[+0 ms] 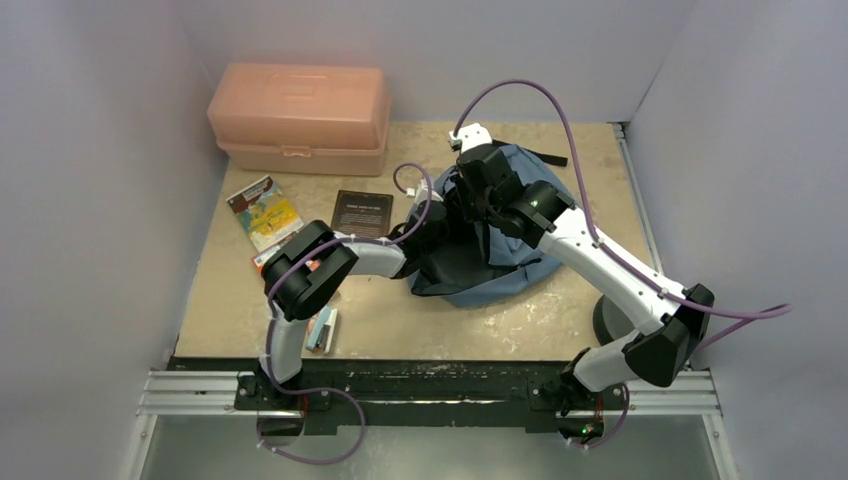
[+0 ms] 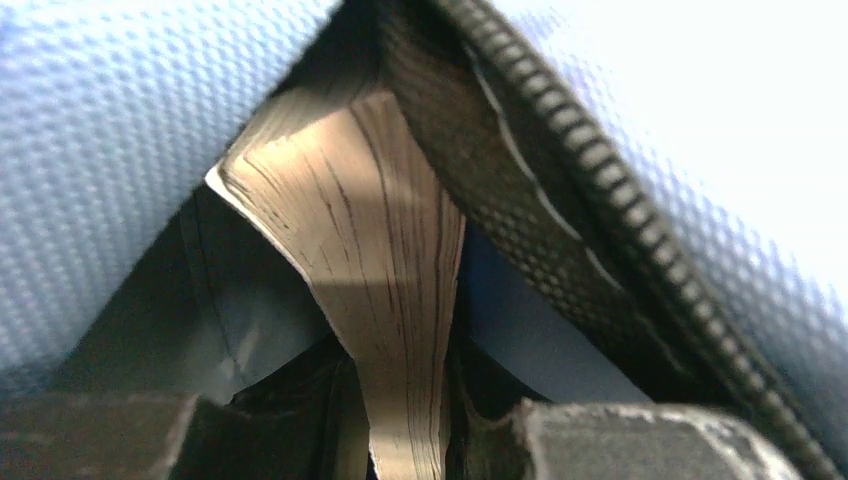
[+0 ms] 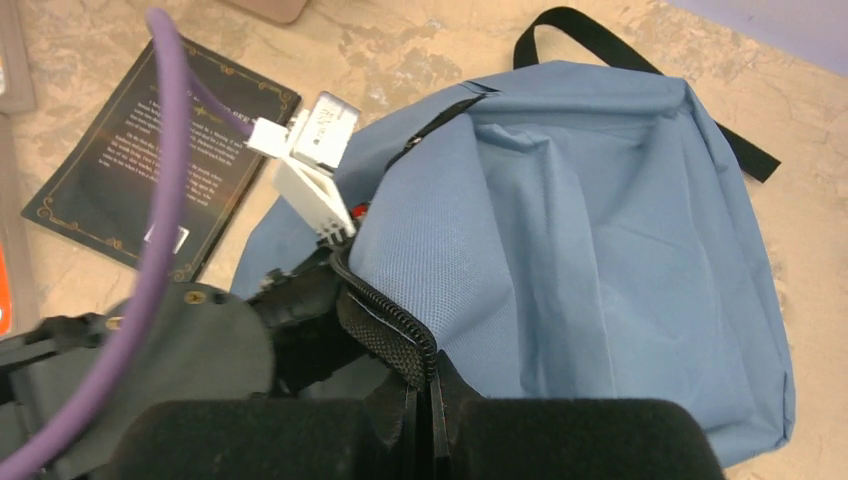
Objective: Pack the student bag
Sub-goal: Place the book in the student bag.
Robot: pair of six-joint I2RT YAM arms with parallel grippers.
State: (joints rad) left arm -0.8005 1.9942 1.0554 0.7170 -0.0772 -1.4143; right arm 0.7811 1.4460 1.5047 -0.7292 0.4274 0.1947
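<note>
Inside the blue student bag, left pincer grips book; right pincer clamps rim.

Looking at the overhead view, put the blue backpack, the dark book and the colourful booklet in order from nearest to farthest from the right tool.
1. student bag: right at the right tool, which is pinching its zipper edge.
2. dark book: on the table just left of the bag.
3. colourful booklet: farther left, towards the left wall.
</note>
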